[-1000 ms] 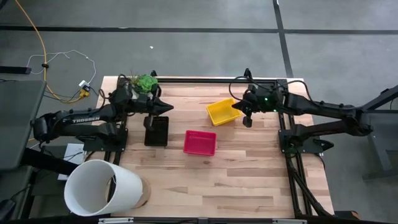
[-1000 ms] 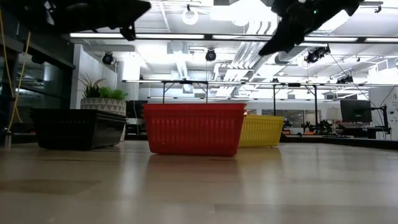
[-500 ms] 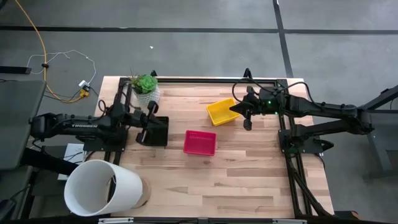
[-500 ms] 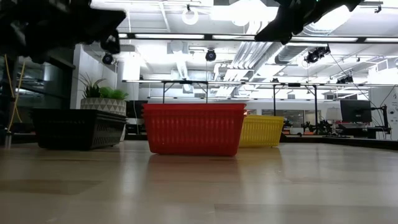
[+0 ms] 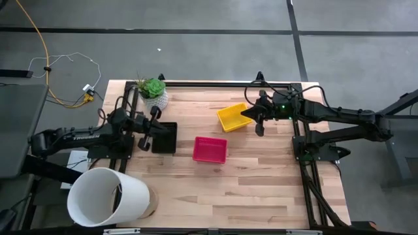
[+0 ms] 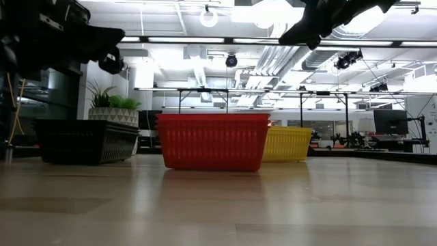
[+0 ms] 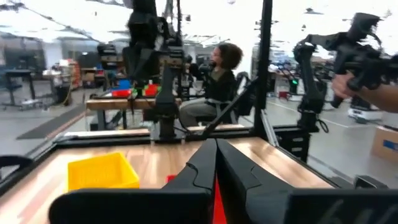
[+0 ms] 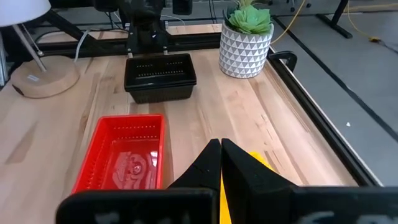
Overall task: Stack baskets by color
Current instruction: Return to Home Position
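Around the red basket stack (image 5: 209, 149): sorted, homing step likely.
Left gripper (image 5: 154, 128) by black stack (image 5: 166, 138) on its left, right gripper (image 5: 246, 115) by yellow stack (image 5: 232, 119) rightward; both finger pairs pressed together, empty; next, fold clear.

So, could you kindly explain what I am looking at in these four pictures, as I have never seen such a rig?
It is a robot with two dark arms at a wooden table, each ending in a two-finger gripper. One picture looks straight down, one looks level across the tabletop, and two come from cameras on the wrists. The left gripper hovers near the black basket; the right gripper hangs near the yellow basket. The red basket sits between those two. Both grippers are shut and hold nothing. A potted plant and a large white lamp stand at the table's left side.
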Robot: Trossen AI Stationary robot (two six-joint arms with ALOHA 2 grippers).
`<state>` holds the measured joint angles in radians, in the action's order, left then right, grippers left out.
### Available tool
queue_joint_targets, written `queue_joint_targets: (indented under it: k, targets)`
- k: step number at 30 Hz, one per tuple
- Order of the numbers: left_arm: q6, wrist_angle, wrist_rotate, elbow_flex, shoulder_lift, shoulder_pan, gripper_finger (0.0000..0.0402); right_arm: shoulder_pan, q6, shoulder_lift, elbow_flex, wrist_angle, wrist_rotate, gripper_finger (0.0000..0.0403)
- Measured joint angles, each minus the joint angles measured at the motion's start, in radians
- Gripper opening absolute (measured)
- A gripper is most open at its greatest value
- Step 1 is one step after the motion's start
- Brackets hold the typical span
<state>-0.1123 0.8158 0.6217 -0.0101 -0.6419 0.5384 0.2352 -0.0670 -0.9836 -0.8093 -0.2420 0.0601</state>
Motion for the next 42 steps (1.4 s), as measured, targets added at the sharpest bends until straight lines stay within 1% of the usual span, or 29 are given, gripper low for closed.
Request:
queue_joint_targets:
  k: [3,5,7,10,18,25,27,31,38,42]
  targets:
    - [0.010,-0.039,0.025,0.000,0.027,-0.003,0.0000,0.000,0.020,0.000,0.000,0.000,0.000,0.0000]
    - [0.011,-0.063,0.066,-0.001,0.051,-0.002,0.0000,0.000,0.029,0.000,0.000,-0.001,-0.002,0.0000]
    - [0.011,-0.110,0.091,-0.001,0.091,0.003,0.0000,0.000,0.034,0.000,0.000,-0.001,-0.003,0.0000]
    - [0.011,-0.179,0.100,-0.001,0.166,0.019,0.0000,0.000,0.038,0.000,0.000,-0.001,-0.003,0.0000]
    - [0.030,-0.486,0.096,-0.001,0.429,0.054,0.0000,0.000,0.044,-0.001,0.000,-0.001,-0.003,0.0000]
    - [0.037,-0.716,0.018,-0.001,0.641,0.056,0.0000,0.000,0.042,-0.001,0.000,-0.001,-0.003,0.0000]
    - [0.033,-0.747,-0.002,-0.002,0.638,0.055,0.0000,0.000,0.042,-0.001,0.000,-0.001,-0.003,0.0000]
    - [0.028,-0.743,-0.042,-0.002,0.638,0.035,0.0000,0.000,0.043,-0.001,0.000,-0.001,-0.003,0.0000]
    - [0.036,-0.742,-0.146,-0.002,0.638,-0.008,0.0000,0.000,0.038,-0.001,0.000,-0.001,0.002,0.0000]
    - [0.036,-0.748,-0.245,-0.002,0.638,-0.031,0.0000,0.000,0.037,-0.001,0.000,-0.002,0.002,0.0000]
